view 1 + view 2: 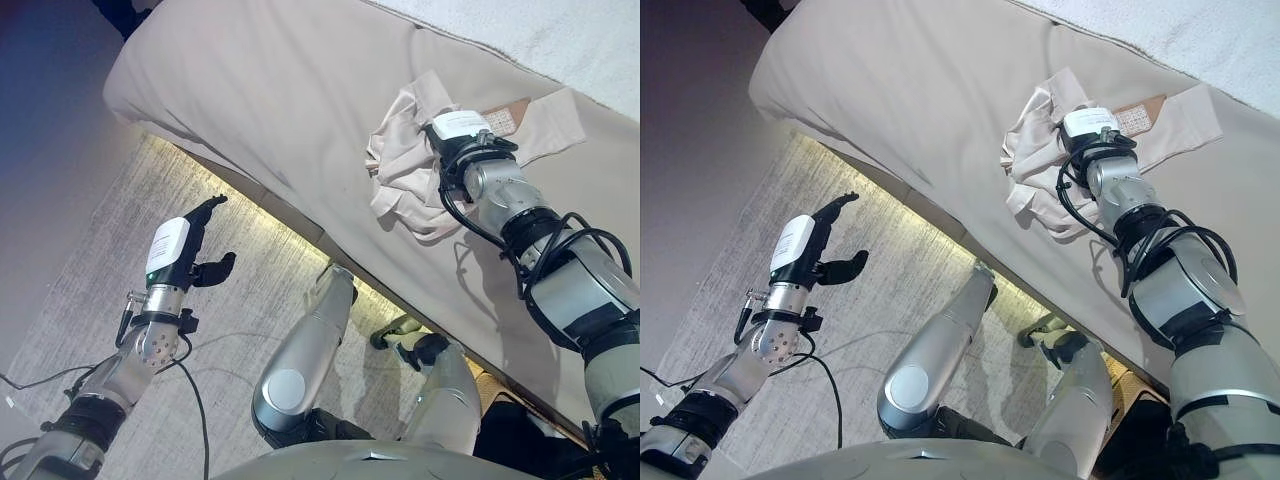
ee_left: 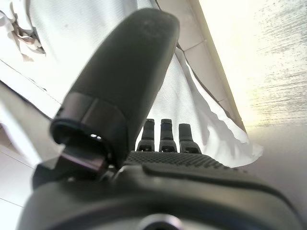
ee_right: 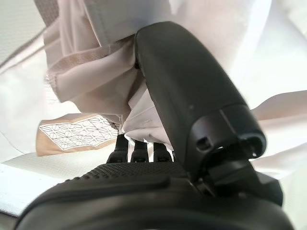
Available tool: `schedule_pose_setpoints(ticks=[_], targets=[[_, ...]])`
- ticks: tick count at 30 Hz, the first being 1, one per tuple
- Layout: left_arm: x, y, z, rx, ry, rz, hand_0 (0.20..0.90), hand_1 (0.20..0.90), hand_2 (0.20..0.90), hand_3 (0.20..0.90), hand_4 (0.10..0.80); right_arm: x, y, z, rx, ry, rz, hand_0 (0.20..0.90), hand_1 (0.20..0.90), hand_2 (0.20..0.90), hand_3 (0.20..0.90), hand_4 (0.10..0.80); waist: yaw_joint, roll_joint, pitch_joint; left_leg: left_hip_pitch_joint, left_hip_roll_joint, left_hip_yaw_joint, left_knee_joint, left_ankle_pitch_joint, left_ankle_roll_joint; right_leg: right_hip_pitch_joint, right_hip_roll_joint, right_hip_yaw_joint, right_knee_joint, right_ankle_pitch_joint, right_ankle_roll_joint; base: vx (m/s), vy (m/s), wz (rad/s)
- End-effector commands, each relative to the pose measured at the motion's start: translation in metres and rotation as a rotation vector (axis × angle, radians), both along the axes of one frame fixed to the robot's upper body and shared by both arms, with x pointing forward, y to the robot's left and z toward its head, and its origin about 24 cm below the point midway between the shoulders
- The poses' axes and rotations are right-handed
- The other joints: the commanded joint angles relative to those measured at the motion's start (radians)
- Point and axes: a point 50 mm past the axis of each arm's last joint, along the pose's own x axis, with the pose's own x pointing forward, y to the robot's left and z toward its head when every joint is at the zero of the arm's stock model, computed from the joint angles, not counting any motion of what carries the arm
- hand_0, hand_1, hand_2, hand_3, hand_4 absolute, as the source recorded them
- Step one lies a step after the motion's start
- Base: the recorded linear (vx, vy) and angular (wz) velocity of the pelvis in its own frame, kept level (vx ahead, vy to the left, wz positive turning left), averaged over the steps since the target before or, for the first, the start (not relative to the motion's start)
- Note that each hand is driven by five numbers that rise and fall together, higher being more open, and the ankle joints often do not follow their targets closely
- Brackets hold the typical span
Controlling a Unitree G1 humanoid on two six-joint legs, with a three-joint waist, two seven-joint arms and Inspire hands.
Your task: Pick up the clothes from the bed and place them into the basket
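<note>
From the left eye view, a bed [image 1: 300, 100] under a smooth beige sheet runs from about ten o'clock to four o'clock, its edge lit from below by a pale glow along a streaked grey carpet [image 1: 120, 260]. A cream garment [image 1: 410, 175] lies crumpled on the sheet at about two o'clock, soft and deeply folded, with one long sleeve [image 1: 545, 125] stretched flat toward three o'clock, so its long axis runs roughly nine to three. A tan patterned tag [image 1: 505, 117] shows beside the bunched part. The right hand [image 1: 455, 135] is pressed down into the folds; the left hand [image 1: 185, 255] hangs over the carpet at eight o'clock, fingertips close to the bed's edge, fingers straight and thumb spread, holding nothing. The right eye view gives the same layout, with a white textured cover [image 1: 1200, 40] at one o'clock. The left wrist view shows only the matte thumb and straight fingers [image 2: 165, 136] against the draped sheet. The right wrist view alone shows the open grip: thumb [image 3: 187, 91] and fingers are spread in the cloth, the tag's lattice print plain nearby.
</note>
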Motion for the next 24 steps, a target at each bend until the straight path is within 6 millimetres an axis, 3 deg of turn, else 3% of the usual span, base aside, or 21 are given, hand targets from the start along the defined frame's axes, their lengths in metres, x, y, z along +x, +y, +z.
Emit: schedule_pose_setpoints(ticks=[1,6,7,8,9,18,24], targets=[[0.006,-0.007,0.039,-0.058,-0.213,-0.043,0.9,0.9,0.9,0.9,0.8,0.006,0.012,0.026,-0.065,-0.031,0.038,0.9,0.9,0.9,0.9,0.8,0.031,0.057,-0.03,-0.061,-0.04,0.113,0.102,-0.082,0.092,-0.023,0.118,-0.007,0.089,0.006,-0.057,-0.06,0.015,0.03],[0.008,-0.011,0.041,-0.06,-0.22,-0.054,0.9,0.9,0.9,0.9,0.8,0.008,0.013,0.023,-0.042,0.023,0.033,0.9,0.9,0.9,0.9,0.8,0.033,0.058,-0.03,-0.1,-0.043,0.113,0.126,-0.086,0.1,-0.07,0.127,-0.001,0.112,0.002,-0.057,-0.041,0.0,0.01],[0.009,-0.012,0.042,-0.06,-0.223,-0.057,0.9,0.9,0.9,0.9,0.8,0.008,0.013,0.022,-0.033,0.03,0.029,0.716,0.716,0.716,0.686,0.586,0.033,0.058,-0.03,-0.104,-0.043,0.113,0.133,-0.089,0.101,-0.076,0.127,0.0,0.117,0.001,-0.057,0.0,0.0,0.0],[0.009,-0.013,0.041,-0.06,-0.225,-0.059,0.9,0.9,0.9,0.9,0.8,0.008,0.013,0.021,-0.027,0.032,0.026,0.406,0.406,0.406,0.324,0.224,0.032,0.058,-0.03,-0.108,-0.044,0.112,0.139,-0.091,0.102,-0.081,0.128,0.002,0.12,0.001,-0.057,-0.026,-0.012,-0.03],[0.01,-0.014,0.042,-0.059,-0.228,-0.061,0.9,0.9,0.9,0.9,0.8,0.008,0.013,0.021,-0.017,0.036,0.026,0.3,0.3,0.3,0.2,0.1,0.031,0.057,-0.03,-0.11,-0.045,0.112,0.142,-0.093,0.102,-0.083,0.129,0.003,0.12,0.002,-0.056,0.0,0.0,0.0],[0.011,-0.014,0.046,-0.037,-0.242,-0.061,0.9,0.9,0.9,0.9,0.8,0.007,0.013,0.035,0.063,-0.069,0.055,0.3,0.3,0.3,0.2,0.1,0.003,0.034,-0.03,-0.029,-0.03,0.12,0.12,-0.105,0.097,-0.008,0.134,0.024,0.076,0.02,-0.044,0.002,-0.013,-0.03],[0.012,-0.011,0.041,-0.017,-0.207,-0.052,0.9,0.9,0.9,0.9,0.8,0.003,0.011,0.036,0.14,-0.114,0.094,0.3,0.3,0.3,0.2,0.1,-0.049,0.01,-0.03,0.171,0.007,0.137,0.034,-0.113,0.082,0.179,0.13,0.068,-0.065,0.064,-0.024,0.072,-0.003,-0.19]])
